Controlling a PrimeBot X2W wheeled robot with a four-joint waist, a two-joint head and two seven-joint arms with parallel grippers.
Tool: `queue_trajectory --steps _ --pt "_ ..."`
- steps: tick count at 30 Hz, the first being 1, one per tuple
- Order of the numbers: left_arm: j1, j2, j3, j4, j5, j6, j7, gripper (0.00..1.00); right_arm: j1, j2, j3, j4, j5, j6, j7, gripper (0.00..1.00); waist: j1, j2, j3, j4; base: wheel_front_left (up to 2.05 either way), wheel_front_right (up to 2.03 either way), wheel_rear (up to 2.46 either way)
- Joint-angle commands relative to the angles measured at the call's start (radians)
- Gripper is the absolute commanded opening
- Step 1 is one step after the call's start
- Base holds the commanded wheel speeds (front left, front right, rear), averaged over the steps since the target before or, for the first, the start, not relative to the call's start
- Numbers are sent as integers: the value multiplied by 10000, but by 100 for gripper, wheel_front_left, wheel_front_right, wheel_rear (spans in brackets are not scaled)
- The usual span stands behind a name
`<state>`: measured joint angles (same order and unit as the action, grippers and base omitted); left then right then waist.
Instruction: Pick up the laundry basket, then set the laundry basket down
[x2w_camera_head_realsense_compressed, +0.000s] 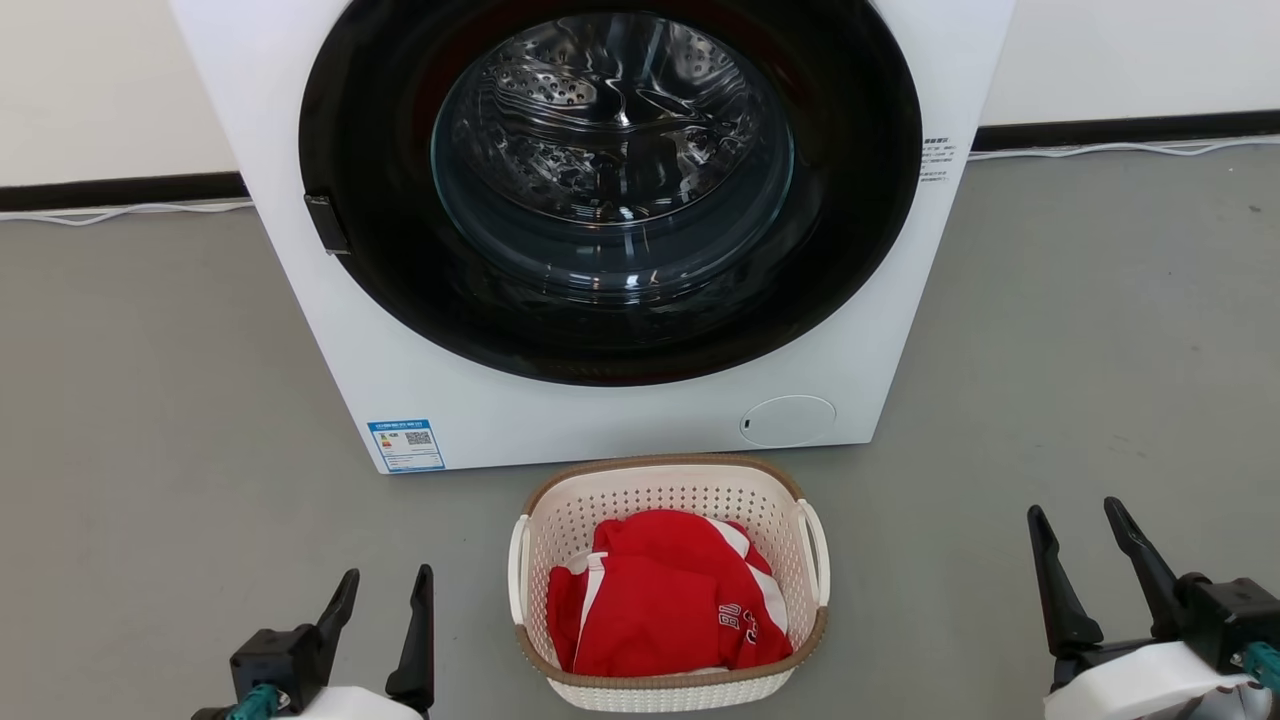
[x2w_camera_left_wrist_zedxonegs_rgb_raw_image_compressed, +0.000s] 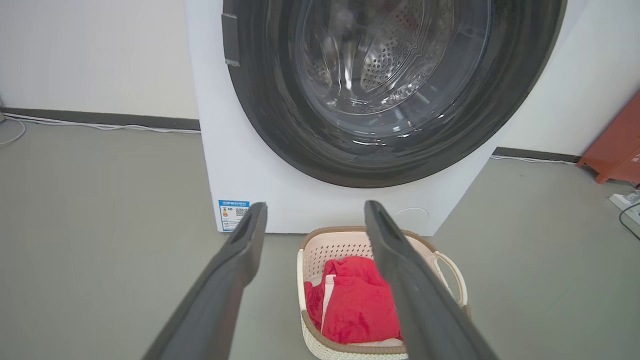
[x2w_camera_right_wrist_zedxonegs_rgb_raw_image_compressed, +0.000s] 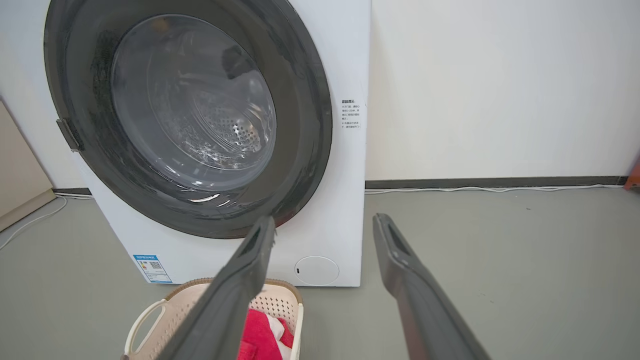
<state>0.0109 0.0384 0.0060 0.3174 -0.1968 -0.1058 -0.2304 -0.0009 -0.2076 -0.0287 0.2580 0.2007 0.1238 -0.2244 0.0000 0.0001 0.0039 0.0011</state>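
Lift not begun.
Laundry basket on floor, bottom centre; left gripper, right gripper both spread, empty.

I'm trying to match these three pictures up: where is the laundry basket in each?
Head view: basket bottom centre.
Left wrist view: basket bottom, just right of centre.
Right wrist view: basket bottom left, cut by the edge.
Shared landmark: blue label.
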Motion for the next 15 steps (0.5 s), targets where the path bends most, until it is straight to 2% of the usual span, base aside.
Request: queue_trajectory --steps 1,6,15 --pt "-221 112 260 -241 371 36 -162 100 -120 -228 182 -213 -319 66 -224 100 0 -1 -7 -5 0 0 0" --pt "-200 117 225 -252 983 53 -311 100 -90 -264 172 -230 -889 69 -371 100 0 -1 -4 -11 0 0 0" --pt "-245 118 276 -198 992 20 -314 100 -104 -239 129 -199 -855 69 -373 100 0 -1 18 5 0 0 0"
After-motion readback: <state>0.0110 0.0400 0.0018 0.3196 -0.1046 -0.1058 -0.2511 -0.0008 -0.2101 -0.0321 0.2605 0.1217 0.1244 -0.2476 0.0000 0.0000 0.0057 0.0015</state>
